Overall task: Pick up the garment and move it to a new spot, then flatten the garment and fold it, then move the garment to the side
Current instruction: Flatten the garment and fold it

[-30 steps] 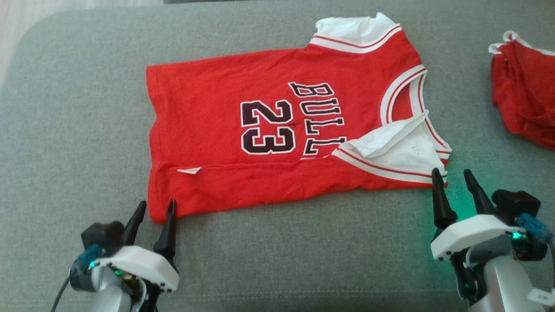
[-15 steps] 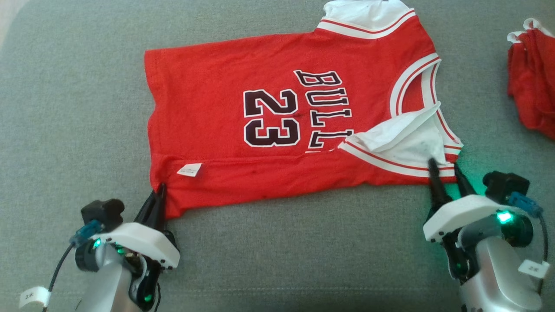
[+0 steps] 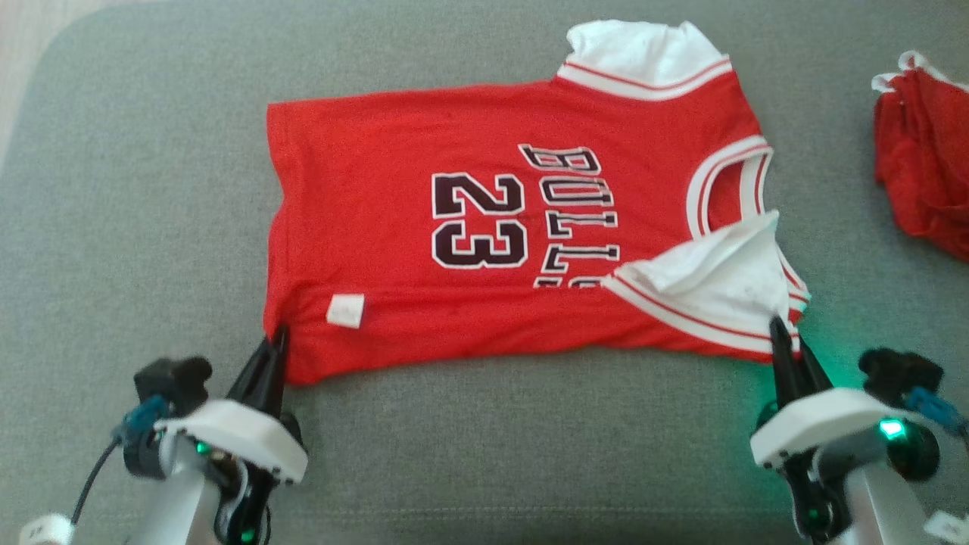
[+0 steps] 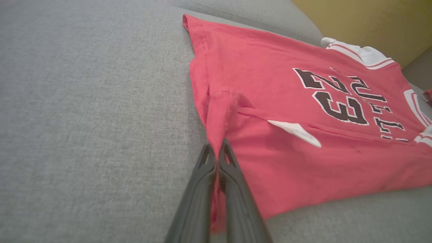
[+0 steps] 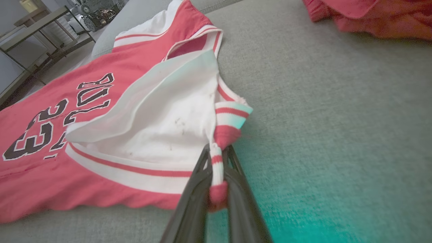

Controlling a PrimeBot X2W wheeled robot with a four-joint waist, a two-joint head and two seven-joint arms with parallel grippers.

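1. The shirt (image 3: 484, 227) is a red sleeveless basketball top with a black "23", black lettering on the chest and white-and-red trim. It lies spread across the grey sofa cushion (image 3: 136, 189), about the middle of the head view, with its hem toward the robot's left and its neck toward the right.
2. Its near long side is folded over onto the front, so a strip lies doubled along that edge. A small white label (image 3: 345, 311) shows on this strip, close to the hem end.
3. At the neck end, the white inside of the near shoulder is turned up and lies over the end of the chest lettering.
4. The left gripper (image 3: 277, 339) is at the near hem corner. Its two dark fingers are pressed together with a pinch of red cloth between them. In the left wrist view the fabric is drawn up into a ridge that runs into the fingertips.
5. The right gripper (image 3: 780, 333) is at the near shoulder corner, with its fingers closed on the striped armhole trim. In the right wrist view a bunched bit of red-and-white edging sits clamped between them, and green light tints the cushion just beside it.
6. I cannot tell whether the pinched corners are clear of the cushion; the rest of the shirt rests flat on it.
7. A second red cloth (image 3: 923, 189) with white edging lies crumpled at the far right of the cushion, well apart from the shirt.
8. Beyond the cushion, the left wrist view shows a yellow upholstered part of the sofa, and the right wrist view shows a metal-framed shelf (image 5: 30, 30).
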